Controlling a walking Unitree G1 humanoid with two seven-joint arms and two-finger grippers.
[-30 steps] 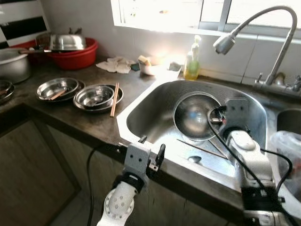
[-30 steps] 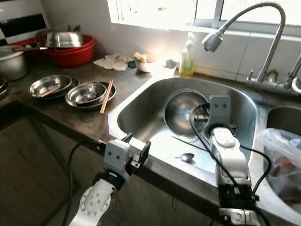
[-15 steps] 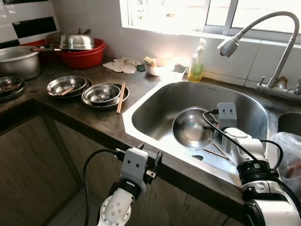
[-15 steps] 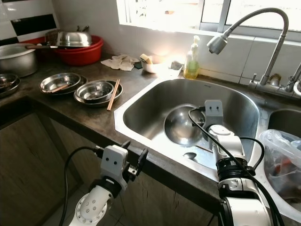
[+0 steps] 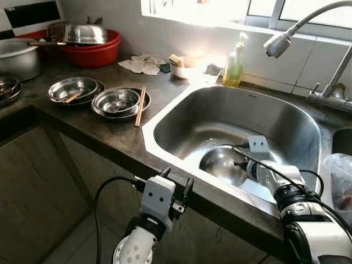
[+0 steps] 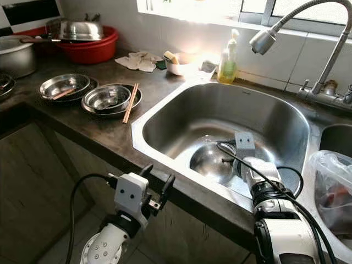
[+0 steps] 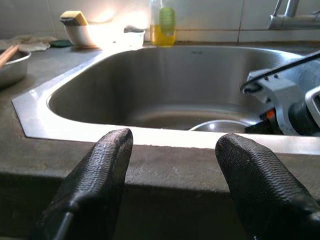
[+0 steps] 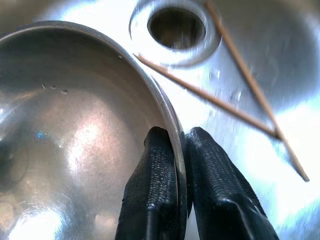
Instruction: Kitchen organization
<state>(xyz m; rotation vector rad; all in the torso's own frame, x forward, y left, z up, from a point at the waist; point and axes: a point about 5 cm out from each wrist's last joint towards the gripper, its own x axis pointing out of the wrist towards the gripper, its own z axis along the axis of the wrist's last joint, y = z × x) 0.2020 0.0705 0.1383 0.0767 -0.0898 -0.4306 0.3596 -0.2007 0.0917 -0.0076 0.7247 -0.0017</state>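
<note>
The right end effector [image 8: 175,165] pinches the rim of the steel bowl [image 5: 223,164] low in the sink [image 5: 165,113]; the left end effector [image 7: 175,165] hangs wide by the bench [image 5: 104,135]; chopsticks [image 8: 240,95] remain, so the tidying looks barely begun.

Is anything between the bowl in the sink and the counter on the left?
Only the sink wall and rim. The right claw is pinching the bowl by its edge. On the counter, stacked bowls and chopsticks lie near that rim.
</note>
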